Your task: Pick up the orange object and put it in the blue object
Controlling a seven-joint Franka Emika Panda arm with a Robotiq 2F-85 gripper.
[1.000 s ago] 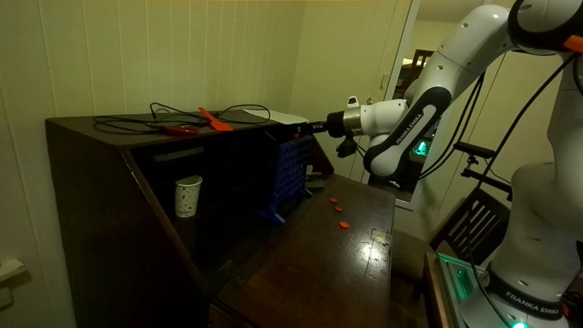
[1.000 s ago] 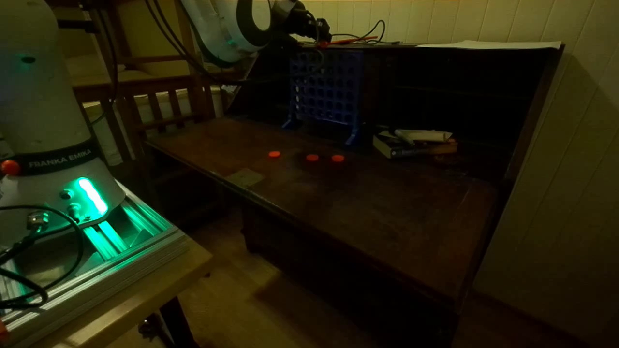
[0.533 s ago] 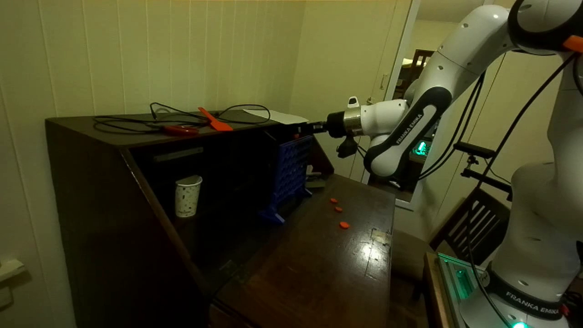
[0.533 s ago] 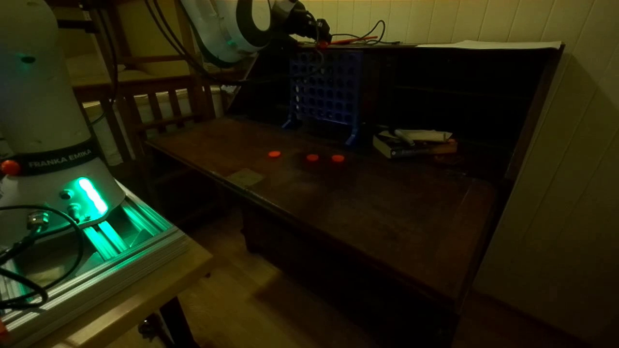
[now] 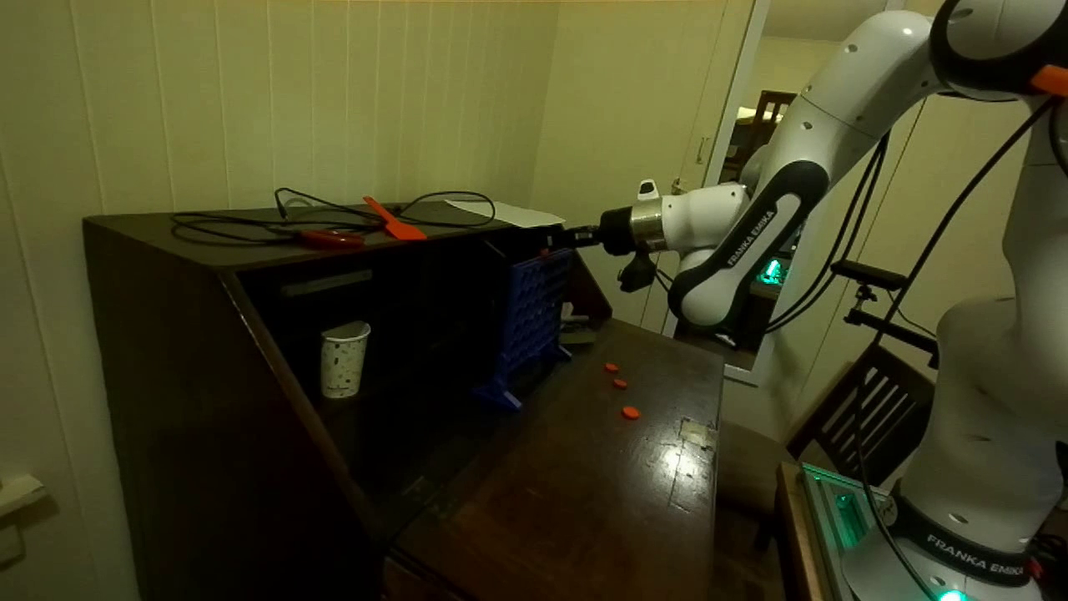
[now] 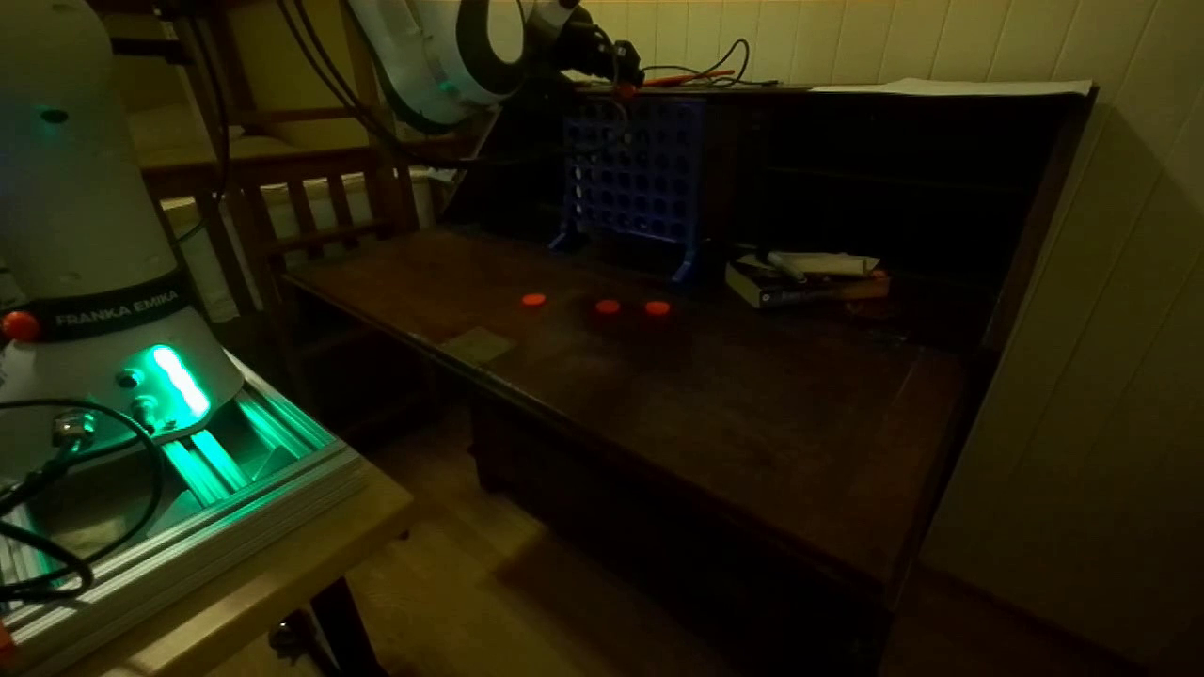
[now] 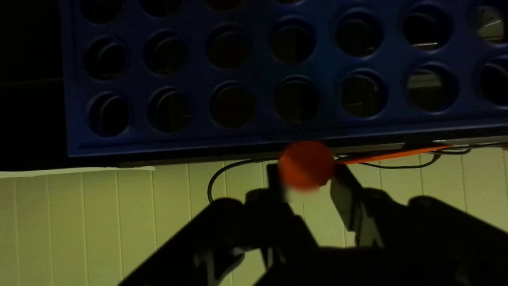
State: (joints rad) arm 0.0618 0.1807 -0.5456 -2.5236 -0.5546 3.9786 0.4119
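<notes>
My gripper [image 7: 306, 172] is shut on a small orange disc [image 7: 305, 161], with one dark fingertip at each side of it. The blue object is an upright dark blue grid [image 5: 534, 309] with rows of round holes, standing on feet at the desk's cabinet. It also shows in an exterior view [image 6: 698, 174] and fills the upper part of the wrist view [image 7: 258, 133]. In both exterior views the held disc [image 5: 546, 251] [image 6: 625, 90] is at the grid's top edge. I cannot tell whether they touch or whether the disc lines up with a slot.
Three more orange discs [image 5: 631, 412] [image 6: 608, 307] lie on the lowered desk top [image 5: 584, 492]. An orange tool [image 5: 396, 224] and black cables lie on the cabinet top, with a paper sheet [image 5: 507, 213]. A patterned cup [image 5: 344, 361] and books [image 6: 800, 287] stand beside the grid.
My gripper has sunk very slightly with the orange disc, nearer to the grid's top edge. The grid and the loose discs have not moved.
</notes>
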